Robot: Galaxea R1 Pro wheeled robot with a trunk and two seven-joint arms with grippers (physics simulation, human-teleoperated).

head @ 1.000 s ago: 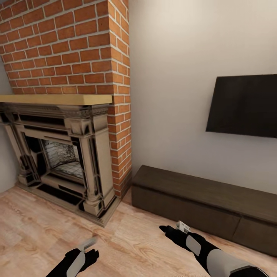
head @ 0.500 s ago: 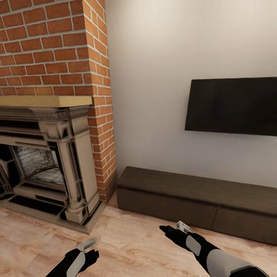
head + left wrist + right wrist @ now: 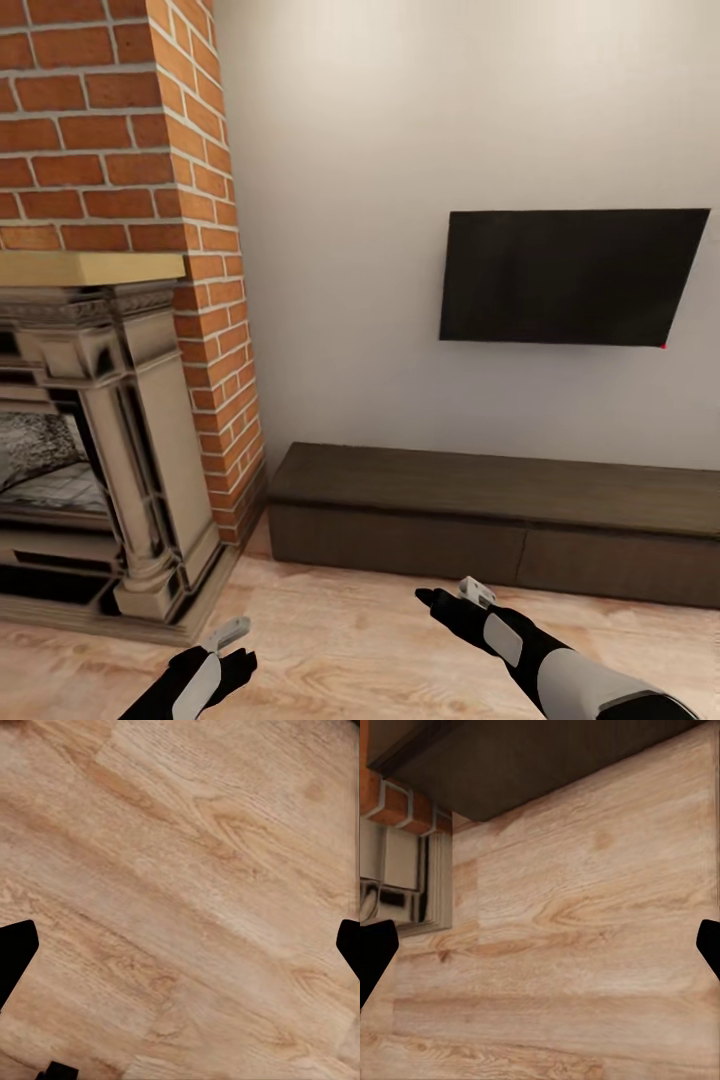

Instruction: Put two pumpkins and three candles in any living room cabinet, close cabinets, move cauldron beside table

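In the head view, the long low dark-brown wooden cabinet [image 3: 500,520] is seen against the pale wall, its flat drawer fronts shut, just beside the red brick chimney [image 3: 120,130] and the ornate carved fireplace [image 3: 110,450]. A flat black screen [image 3: 570,275] is mounted on the wall above it. The left gripper [image 3: 232,640] and right gripper [image 3: 450,595] are held low over the light wood-plank floor [image 3: 340,640], short of the cabinet.

In the left wrist view, the left jaws are spread wide with nothing between them, and bare floor planks [image 3: 180,892] lie below.

In the right wrist view, the right jaws are likewise spread and empty; the cabinet's dark end [image 3: 532,765] and the fireplace base [image 3: 401,877] are seen beyond the floor.
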